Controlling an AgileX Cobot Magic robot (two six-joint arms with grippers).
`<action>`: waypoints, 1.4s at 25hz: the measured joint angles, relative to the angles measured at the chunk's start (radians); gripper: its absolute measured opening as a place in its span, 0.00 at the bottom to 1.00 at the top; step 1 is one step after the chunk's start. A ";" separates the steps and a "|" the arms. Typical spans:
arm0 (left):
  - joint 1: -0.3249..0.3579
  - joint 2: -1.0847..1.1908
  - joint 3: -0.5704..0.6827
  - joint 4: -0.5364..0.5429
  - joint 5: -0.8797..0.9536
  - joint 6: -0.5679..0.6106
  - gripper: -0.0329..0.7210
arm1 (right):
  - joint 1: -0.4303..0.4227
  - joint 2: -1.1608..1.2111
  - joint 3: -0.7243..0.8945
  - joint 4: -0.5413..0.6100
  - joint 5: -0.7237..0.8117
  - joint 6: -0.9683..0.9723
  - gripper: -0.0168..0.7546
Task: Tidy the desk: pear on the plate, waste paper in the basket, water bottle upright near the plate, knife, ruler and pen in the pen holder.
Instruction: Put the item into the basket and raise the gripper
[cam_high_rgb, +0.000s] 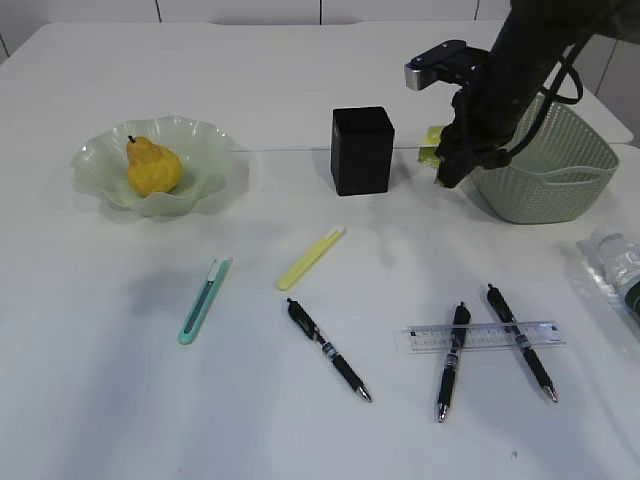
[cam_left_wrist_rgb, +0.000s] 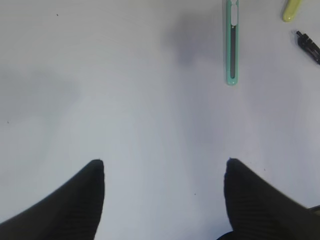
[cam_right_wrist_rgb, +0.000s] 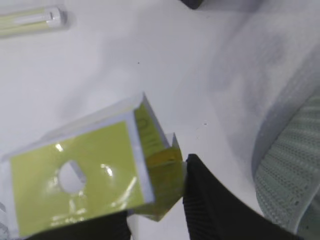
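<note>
The yellow pear (cam_high_rgb: 153, 168) lies in the pale green ruffled plate (cam_high_rgb: 205, 150) at the left of the desk. My right gripper (cam_high_rgb: 445, 172) hangs between the black pen holder (cam_high_rgb: 362, 150) and the grey-green basket (cam_high_rgb: 545, 165), shut on the yellow and white waste paper (cam_high_rgb: 432, 152). In the right wrist view the waste paper (cam_right_wrist_rgb: 90, 170) is pinched in the right gripper (cam_right_wrist_rgb: 160, 195), with the basket (cam_right_wrist_rgb: 295, 165) at the right. The left gripper (cam_left_wrist_rgb: 165, 165) stands open over bare desk, short of a teal knife (cam_left_wrist_rgb: 231, 42). The water bottle (cam_high_rgb: 615, 265) lies on its side at the right edge.
A teal knife (cam_high_rgb: 203, 300) and a yellow knife (cam_high_rgb: 310, 257) lie in the middle. Three black pens (cam_high_rgb: 328, 350) (cam_high_rgb: 452, 360) (cam_high_rgb: 520, 342) lie along the front, two of them crossing the clear ruler (cam_high_rgb: 480, 337). The left arm does not show in the exterior view.
</note>
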 joint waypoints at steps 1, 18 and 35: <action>0.000 0.000 0.000 0.000 0.002 0.000 0.74 | 0.000 -0.006 -0.004 0.000 0.001 0.000 0.32; 0.000 0.000 0.000 -0.012 0.021 0.000 0.74 | -0.106 -0.052 -0.028 0.004 -0.032 0.064 0.32; 0.000 0.000 0.000 -0.021 0.018 0.000 0.74 | -0.188 -0.037 -0.028 -0.110 -0.185 0.306 0.32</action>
